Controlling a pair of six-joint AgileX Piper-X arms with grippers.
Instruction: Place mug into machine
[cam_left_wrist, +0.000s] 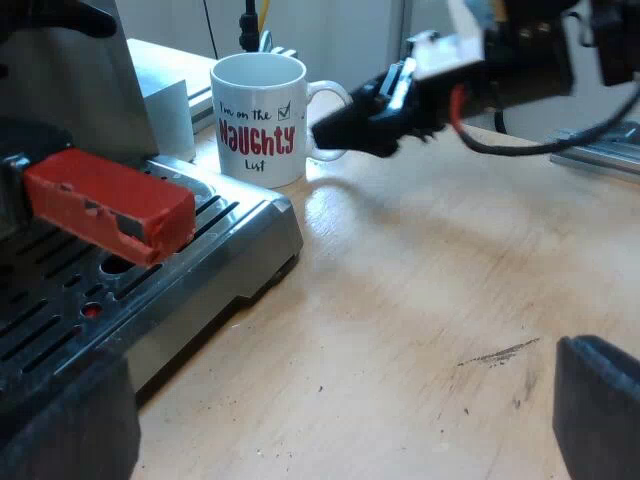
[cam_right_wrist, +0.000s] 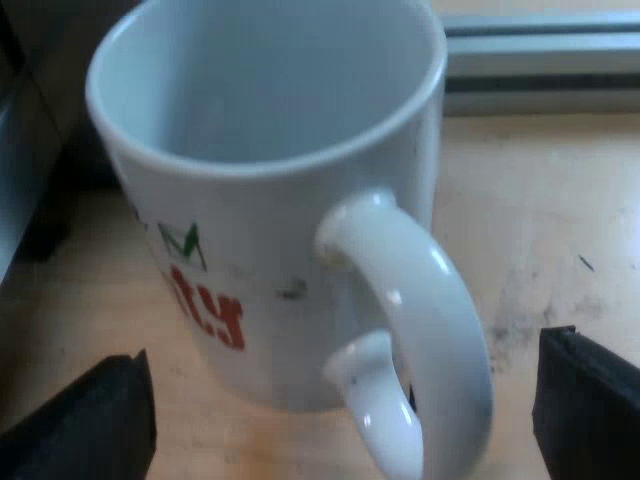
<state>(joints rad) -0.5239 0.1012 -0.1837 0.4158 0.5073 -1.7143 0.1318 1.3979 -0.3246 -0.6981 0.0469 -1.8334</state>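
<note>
The mug (cam_left_wrist: 258, 120) stands upright on the wooden table (cam_left_wrist: 430, 300), just beside the corner of the machine's metal drip tray (cam_left_wrist: 235, 225) and not yet on it; it looks empty from above. The holder's red handle end (cam_left_wrist: 108, 205) juts out over the tray, so I judge the mug's place is on the grate beneath it.

My right gripper (cam_right_wrist: 345, 415) is at the mug's handle side, open, one black finger (cam_right_wrist: 100, 420) on each side of the handle loop; I see no contact with it. My left gripper (cam_left_wrist: 335, 425) hangs open near the tray's edge, well apart from the mug, holding nothing.

As for handling, I take the mug for glazed ceramic: stiff, fairly heavy for its size, slick under hard fingers, and liable to chip if knocked against the steel tray or the red handle. The handle loop is the obvious hold, pinched across its flat sides close to the mug's wall; held that way the weight sits off to one side of the grip, so I would expect it to want to tip or swivel; a firm pinch and a low, slow carry seem wise; it must also clear the tray's raised rim and pass under the red handle.
</note>
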